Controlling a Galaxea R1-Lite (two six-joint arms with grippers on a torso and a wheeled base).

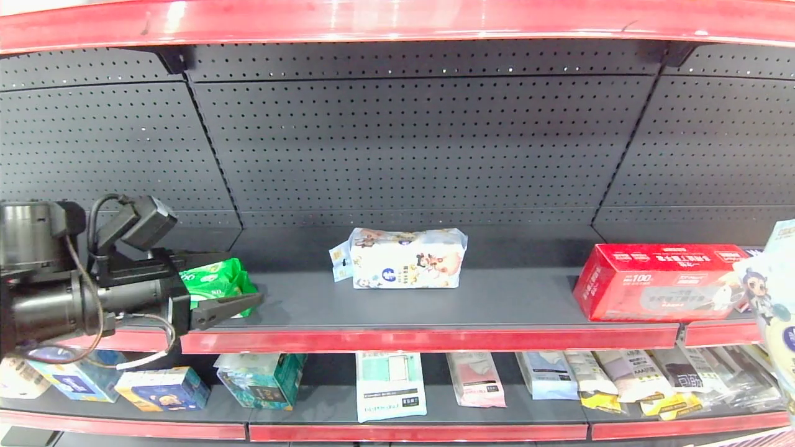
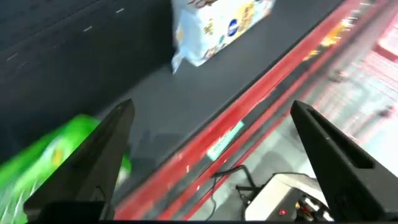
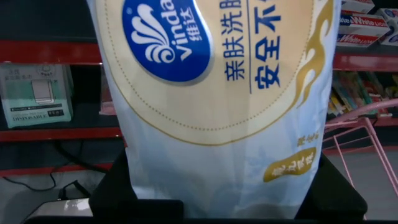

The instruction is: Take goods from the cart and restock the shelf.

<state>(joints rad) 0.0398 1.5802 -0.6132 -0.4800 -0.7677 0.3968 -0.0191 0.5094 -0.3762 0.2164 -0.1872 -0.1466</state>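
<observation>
Plainly, the held pack [image 1: 779,310] is clamped between the right gripper's [image 3: 227,193] jaws. It hangs at the right end of the shelf [image 1: 435,298], nearer the camera than the red box [image 1: 658,282]. A similarly printed white pack [image 1: 407,257] lies mid-shelf, well apart from both. At the left end, the left gripper [image 2: 212,109] hovers over the shelf's front lip, jaws wide apart, just beside a green pack [image 1: 217,279] and perhaps touching it.
</observation>
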